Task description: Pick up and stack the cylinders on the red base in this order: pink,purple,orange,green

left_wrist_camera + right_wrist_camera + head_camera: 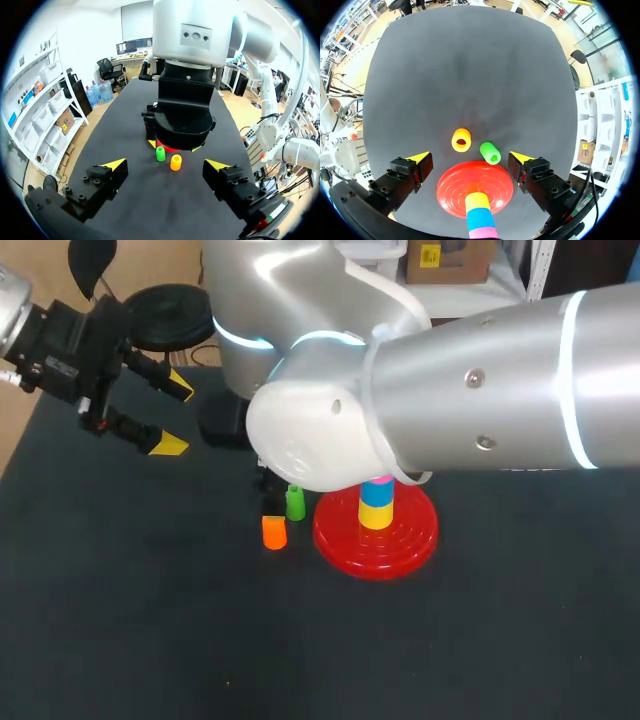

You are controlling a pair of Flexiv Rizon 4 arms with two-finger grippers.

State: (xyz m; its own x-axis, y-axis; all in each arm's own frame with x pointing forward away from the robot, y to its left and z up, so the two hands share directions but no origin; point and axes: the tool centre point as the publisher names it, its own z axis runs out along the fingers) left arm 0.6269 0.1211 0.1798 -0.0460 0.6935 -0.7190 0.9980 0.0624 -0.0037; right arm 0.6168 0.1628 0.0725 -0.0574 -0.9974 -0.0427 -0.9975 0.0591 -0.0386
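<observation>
The right gripper [470, 158] is held over the table with its fingers spread wide and nothing gripped between them. The red base [451, 186] is seen under it, between the two yellow tips. Three pieces are stacked on the base: a yellow cylinder [477, 201] lowest, a blue cylinder [481, 217] on it, and a pink cylinder [484, 232] on top.

Just ahead of the fingers, off the base, an orange cylinder [461, 140] and a green cylinder [490, 152] are stood upright, near each other but apart. In the head view the orange one is placed at nine o'clock from the base and the green one at ten o'clock, both close to its rim. Much of the far side is covered there by the right arm [480, 380].

The left gripper [175, 418] is held at ten o'clock from the base, well apart from it, near the table's far left edge, with its fingers parted and nothing held.

The table [150, 630] is covered in a dark matte material. Broad stretches of it are shown at six and eight o'clock from the base, toward the near side. Its left edge is seen slanting past the left gripper.
</observation>
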